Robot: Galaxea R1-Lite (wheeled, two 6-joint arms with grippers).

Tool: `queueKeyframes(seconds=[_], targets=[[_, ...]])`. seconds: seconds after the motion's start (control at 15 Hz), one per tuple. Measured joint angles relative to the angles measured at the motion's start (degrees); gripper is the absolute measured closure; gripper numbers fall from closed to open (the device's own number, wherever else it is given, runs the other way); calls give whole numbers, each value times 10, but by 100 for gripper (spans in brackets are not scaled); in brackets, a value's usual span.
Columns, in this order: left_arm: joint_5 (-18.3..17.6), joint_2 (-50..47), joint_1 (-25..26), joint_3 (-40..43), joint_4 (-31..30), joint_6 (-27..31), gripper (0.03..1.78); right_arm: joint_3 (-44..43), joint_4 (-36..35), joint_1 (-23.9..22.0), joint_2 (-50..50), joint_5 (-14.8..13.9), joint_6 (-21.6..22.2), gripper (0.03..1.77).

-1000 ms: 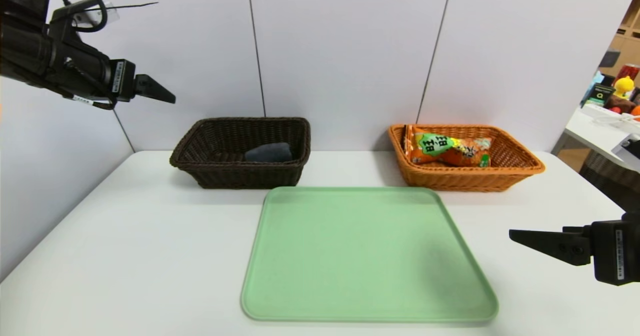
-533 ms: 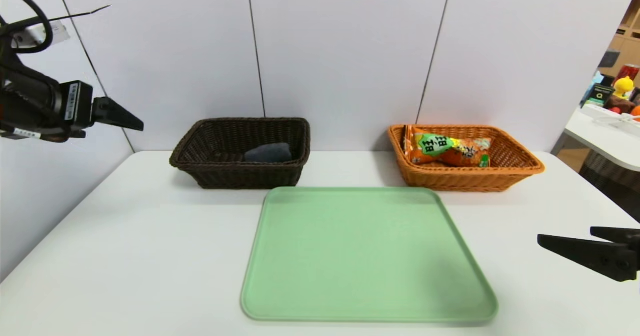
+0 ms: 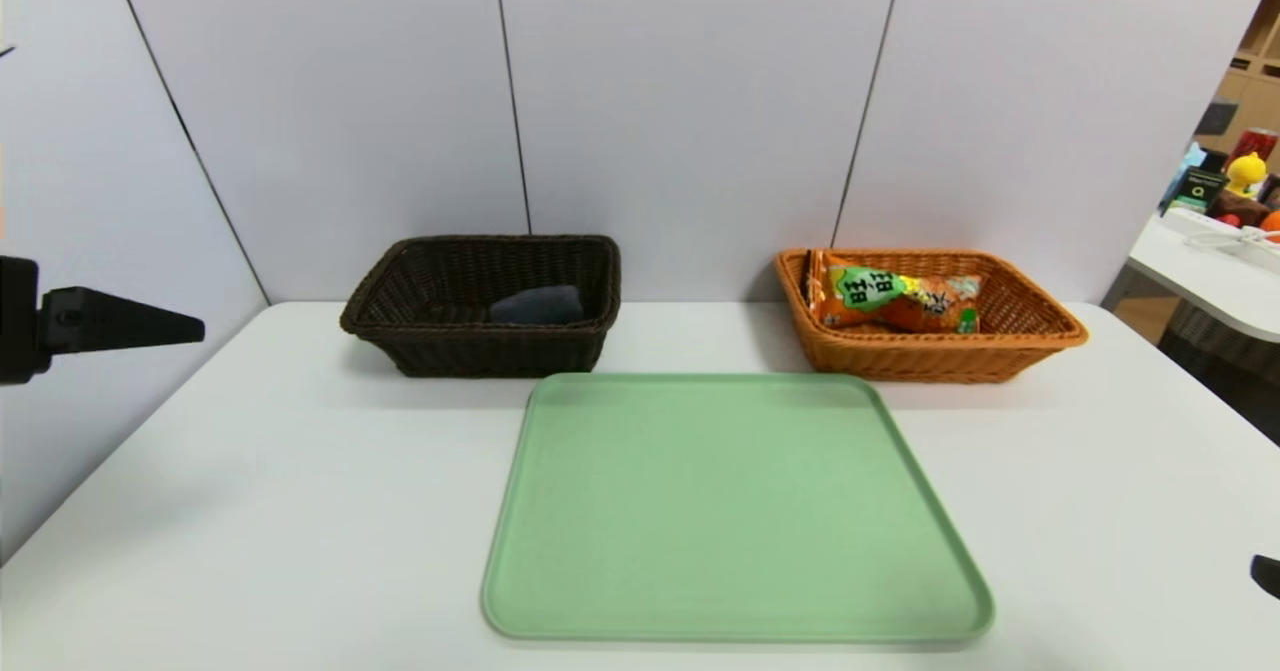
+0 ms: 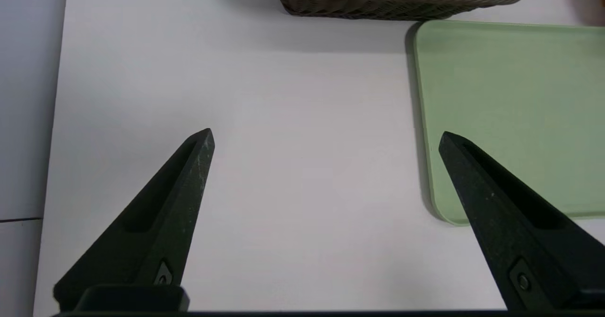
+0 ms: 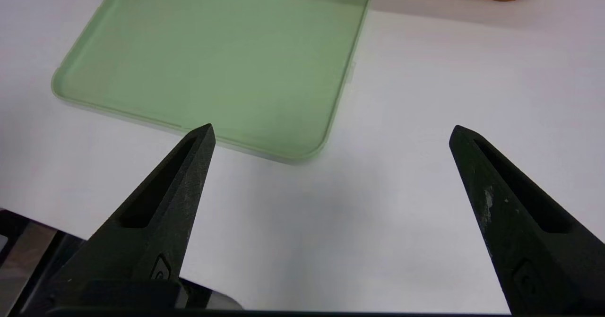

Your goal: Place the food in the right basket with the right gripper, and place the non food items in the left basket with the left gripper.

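Observation:
The orange snack bag point(image 3: 895, 301), the food, lies inside the orange-tan right basket point(image 3: 1040, 336). A dark grey rolled cloth point(image 3: 537, 305) rests in the dark brown left basket point(image 3: 400, 316). My left gripper point(image 3: 195, 331) hovers at the far left edge, above the table's left side, well short of that basket. Its wrist view shows the left gripper point(image 4: 326, 135) open over bare table, nothing between its jaws. Only a sliver of my right gripper point(image 3: 1268, 576) shows at the right edge. In its own wrist view the right gripper point(image 5: 331, 130) is open and holds nothing.
A green tray point(image 3: 735, 506) with nothing on it lies mid-table in front of both baskets. Its corner shows in the left wrist view point(image 4: 510, 95) and the right wrist view point(image 5: 217, 57). A side table with clutter point(image 3: 1225, 201) stands at far right.
Both arms have drawn outward. The left gripper dropped and slid left to the frame edge; the right gripper slid right, almost out of the head view. Baskets and contents are unmoved.

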Motion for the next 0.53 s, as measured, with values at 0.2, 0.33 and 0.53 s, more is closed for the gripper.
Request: queueKeyframes(seconds=[0.2, 0.33, 0.53], targets=[[0, -75, -1, 68, -9, 7, 12, -2, 38, -4, -48, -20, -6, 9], [0, -125, -2, 117, -10, 16, 12, -2, 58, -12, -76, -27, -9, 9], [0, -195, -2, 177, -24, 20, 12, -2, 87, -35, -119, -29, -18, 9]])
